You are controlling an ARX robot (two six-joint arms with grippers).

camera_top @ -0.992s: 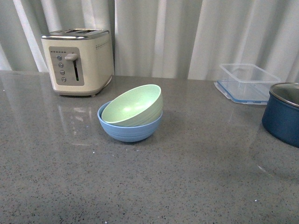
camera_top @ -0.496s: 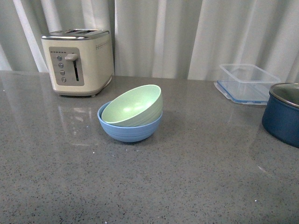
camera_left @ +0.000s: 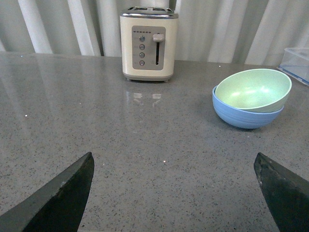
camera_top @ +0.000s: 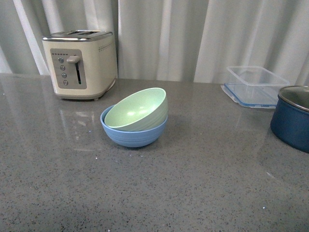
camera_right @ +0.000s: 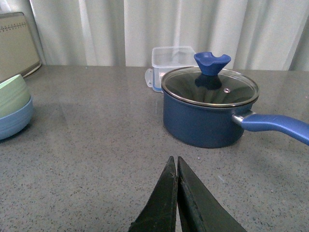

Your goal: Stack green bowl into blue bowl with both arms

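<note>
The pale green bowl [camera_top: 137, 110] sits tilted inside the light blue bowl [camera_top: 133, 136] near the middle of the grey counter. Both also show in the left wrist view, green bowl [camera_left: 253, 90] in blue bowl [camera_left: 244, 115], and at the edge of the right wrist view, green bowl [camera_right: 12, 94] over blue bowl [camera_right: 14, 121]. My left gripper [camera_left: 174, 162] is open above bare counter, well short of the bowls, holding nothing. My right gripper [camera_right: 174, 160] is shut and empty, with the bowls far off to one side. Neither arm appears in the front view.
A cream toaster [camera_top: 81, 63] stands at the back left. A clear plastic container [camera_top: 255, 85] is at the back right. A dark navy pot with a glass lid [camera_right: 208, 106] and long handle stands close ahead of my right gripper, at the front view's right edge.
</note>
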